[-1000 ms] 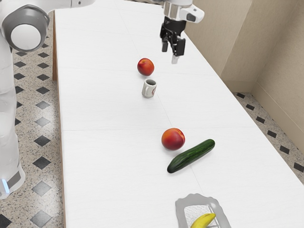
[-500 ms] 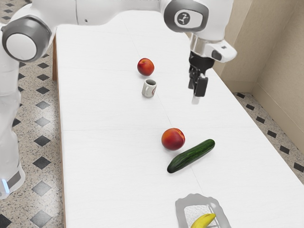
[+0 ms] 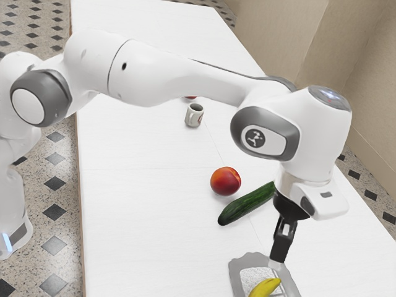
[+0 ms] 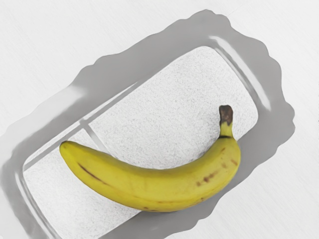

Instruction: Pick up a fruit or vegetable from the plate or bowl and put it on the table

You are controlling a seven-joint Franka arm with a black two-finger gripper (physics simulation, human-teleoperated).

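banana point(image 4: 159, 189) lies curved in the scalloped plate point(image 4: 274, 117), overlapping the rim along one side. gripper point(image 3: 276, 263) hangs above the plate; i can't tell how far open it is, but i see nothing held. best, i judge: centre over the thick middle, open wide, align to close across its width, descend short of the plate, squeeze gently, lift straight past the rim, then lay it on bare desk point(image 3: 142, 216).

the claw point(image 3: 276, 262) travelled until the tray point(image 3: 237, 271) and banana point(image 3: 265, 287), once well apart from it, lay beneath it. the arm point(image 3: 173, 75) behind it covered most of the far peach point(image 3: 190, 97), and the wrist point(image 3: 318, 197) above it hid the cucumber's point(image 3: 246, 205) end.
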